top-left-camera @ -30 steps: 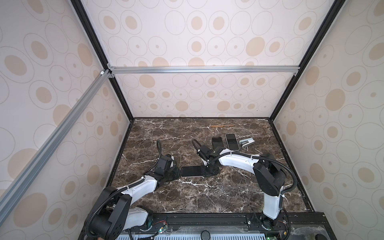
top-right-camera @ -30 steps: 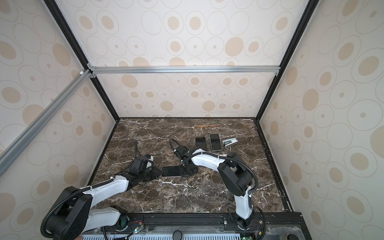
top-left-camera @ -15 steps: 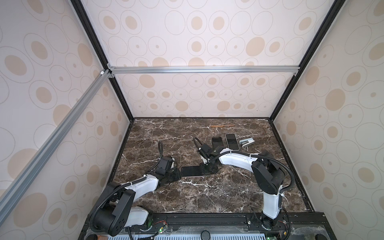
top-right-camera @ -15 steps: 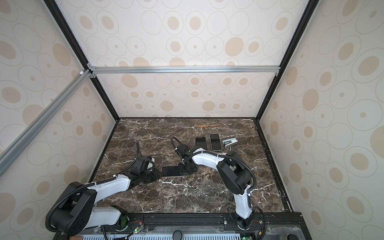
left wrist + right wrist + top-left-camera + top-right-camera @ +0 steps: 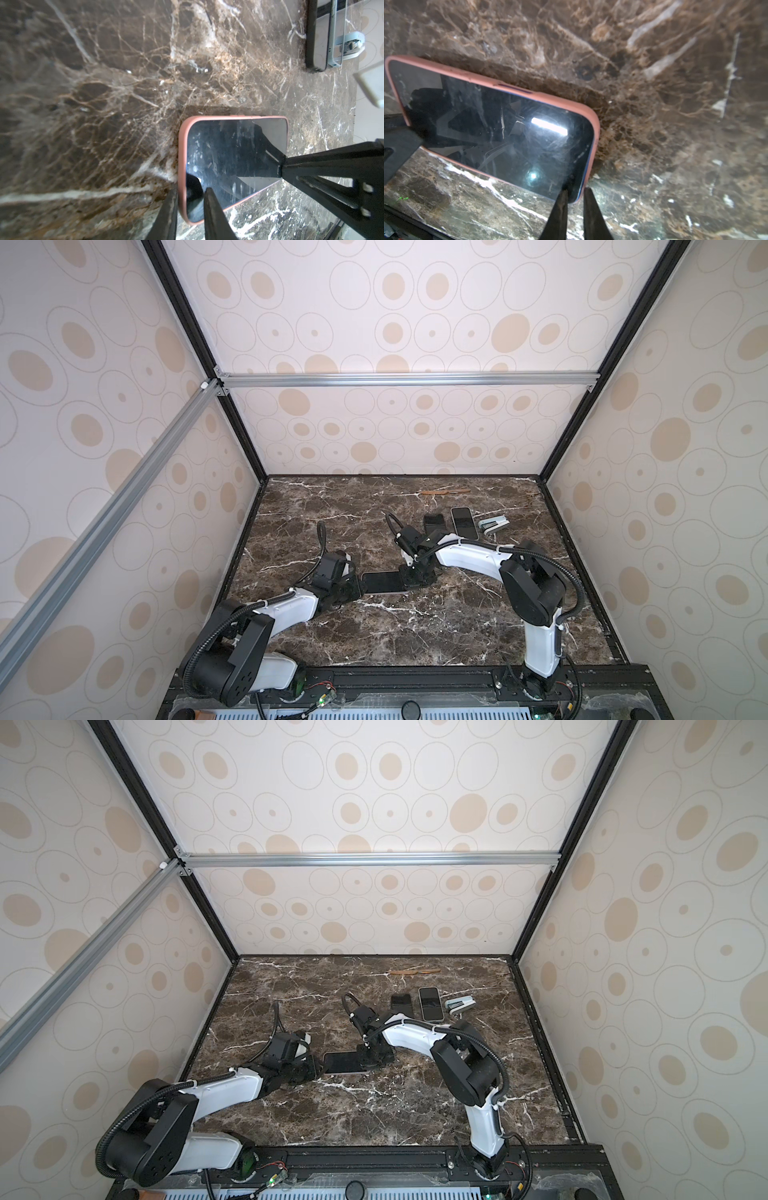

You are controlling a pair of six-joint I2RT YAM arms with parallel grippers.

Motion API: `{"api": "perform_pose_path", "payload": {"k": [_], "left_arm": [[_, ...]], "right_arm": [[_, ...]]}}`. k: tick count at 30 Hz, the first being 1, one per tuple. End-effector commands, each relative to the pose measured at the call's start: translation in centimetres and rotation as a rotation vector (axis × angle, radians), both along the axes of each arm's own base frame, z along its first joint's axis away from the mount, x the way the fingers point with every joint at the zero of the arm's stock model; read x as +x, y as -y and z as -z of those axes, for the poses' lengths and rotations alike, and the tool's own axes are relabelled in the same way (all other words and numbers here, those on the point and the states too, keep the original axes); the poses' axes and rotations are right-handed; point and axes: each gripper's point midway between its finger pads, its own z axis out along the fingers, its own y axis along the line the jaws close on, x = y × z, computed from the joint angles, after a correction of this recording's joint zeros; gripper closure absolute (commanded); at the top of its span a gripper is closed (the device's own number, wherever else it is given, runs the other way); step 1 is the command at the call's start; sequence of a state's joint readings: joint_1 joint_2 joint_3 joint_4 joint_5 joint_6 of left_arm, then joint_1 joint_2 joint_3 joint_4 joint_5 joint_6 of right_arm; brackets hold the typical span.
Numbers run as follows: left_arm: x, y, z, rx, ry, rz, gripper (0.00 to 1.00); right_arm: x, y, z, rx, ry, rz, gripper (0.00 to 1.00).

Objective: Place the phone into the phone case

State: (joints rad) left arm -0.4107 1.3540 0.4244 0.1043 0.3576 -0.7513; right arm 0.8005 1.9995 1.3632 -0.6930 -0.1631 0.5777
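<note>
A dark-screened phone (image 5: 384, 581) (image 5: 345, 1063) lies flat on the marble table, seated in a salmon-pink phone case (image 5: 181, 155) (image 5: 550, 97). My left gripper (image 5: 359, 585) (image 5: 190, 197) holds its left end: one finger is outside the pink rim, the other on the screen (image 5: 228, 155). My right gripper (image 5: 409, 578) (image 5: 576, 195) pinches the opposite end at a corner, where a blue edge of the phone (image 5: 498, 128) shows beside the case. Both pairs of jaws stand narrow around the thin edge.
At the back right lie a phone in a black case (image 5: 434, 524), a light-framed phone (image 5: 464, 522) and a pale blue stapler (image 5: 493, 526). A thin wooden stick (image 5: 444, 491) lies near the back wall. Enclosure walls close in the table on three sides.
The left arm's rear links have shifted slightly. Both grippers stay at the phone's two ends, and the phone has not visibly moved.
</note>
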Motion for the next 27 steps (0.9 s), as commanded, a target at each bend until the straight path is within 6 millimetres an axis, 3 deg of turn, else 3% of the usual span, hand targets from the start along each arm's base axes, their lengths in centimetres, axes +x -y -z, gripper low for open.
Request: {"api": "perform_pose_path", "payload": {"k": [1, 10, 17, 19, 21, 27], "left_arm": [[-1.1, -0.4, 1.4, 0.028, -0.045, 0.014, 0.76], [-1.1, -0.3, 1.4, 0.026, -0.047, 0.022, 0.77], [-1.0, -0.2, 1.3, 0.031, -0.046, 0.031, 0.77], [-0.5, -0.2, 0.8, 0.038, -0.028, 0.031, 0.77], [0.2, -0.2, -0.1, 0.046, 0.003, 0.027, 0.77], [4.5, -0.6, -5.5, 0.126, 0.172, 0.010, 0.76]], "right_arm": [[-4.8, 5.7, 8.0, -0.314, -0.149, -0.054, 0.84], [-6.8, 7.1, 11.6, -0.359, -0.213, -0.013, 0.83], [-7.2, 7.8, 11.6, -0.321, -0.273, 0.038, 0.82], [-6.4, 7.0, 10.0, -0.262, -0.250, 0.049, 0.82], [-4.8, 5.7, 7.0, -0.209, -0.176, 0.043, 0.82], [1.6, 1.7, -4.5, -0.084, 0.099, -0.046, 0.73]]}}
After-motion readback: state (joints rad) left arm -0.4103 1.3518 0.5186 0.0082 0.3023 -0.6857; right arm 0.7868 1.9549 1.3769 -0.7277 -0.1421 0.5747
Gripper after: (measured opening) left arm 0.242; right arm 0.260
